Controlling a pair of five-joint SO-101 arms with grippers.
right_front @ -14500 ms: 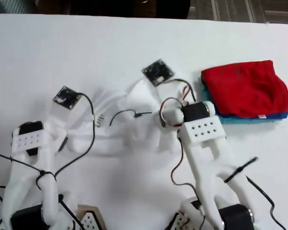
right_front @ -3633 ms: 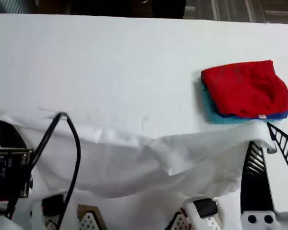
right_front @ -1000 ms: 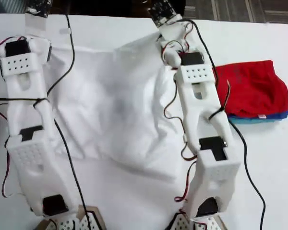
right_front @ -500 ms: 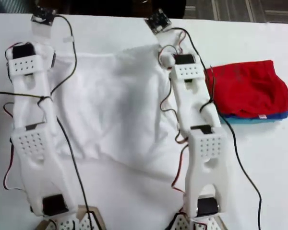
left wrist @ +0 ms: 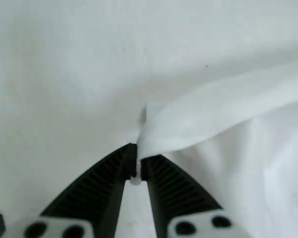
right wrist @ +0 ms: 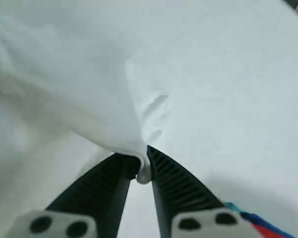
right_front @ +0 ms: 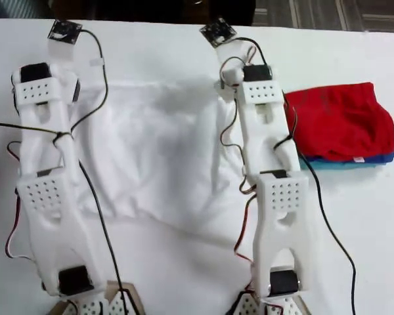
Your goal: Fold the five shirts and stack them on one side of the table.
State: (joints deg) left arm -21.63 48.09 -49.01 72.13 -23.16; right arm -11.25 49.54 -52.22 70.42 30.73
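The shirt (right_front: 151, 151) lies spread flat on the table (right_front: 361, 223) between the two arms. The left tool (left wrist: 134, 166) is clamped on one far corner. The right tool (right wrist: 139, 168) is clamped on the other, near the folded stack (right_front: 338, 121).

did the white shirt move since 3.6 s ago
Yes, toward the far side. The white shirt lay bunched to the left of the red-topped stack, and now lies spread out level with it.
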